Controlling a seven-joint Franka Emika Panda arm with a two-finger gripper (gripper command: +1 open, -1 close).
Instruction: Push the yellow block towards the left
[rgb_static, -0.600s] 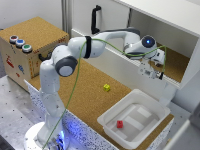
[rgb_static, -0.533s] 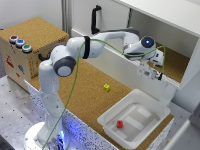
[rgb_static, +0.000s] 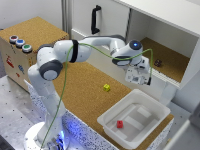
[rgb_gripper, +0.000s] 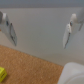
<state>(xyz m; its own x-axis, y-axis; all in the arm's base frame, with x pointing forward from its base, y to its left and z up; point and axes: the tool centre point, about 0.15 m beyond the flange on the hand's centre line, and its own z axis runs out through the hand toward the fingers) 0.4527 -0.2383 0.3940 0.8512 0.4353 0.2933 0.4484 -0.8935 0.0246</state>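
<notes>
Hovering with fingers spread wide and empty, the pincer sits well apart from the yellow block on the cork worktop; tiny, light, rigid cube, likely skitters, so push its flat side squarely.

Rough cork tabletop; seemingly plastic white tray
</notes>
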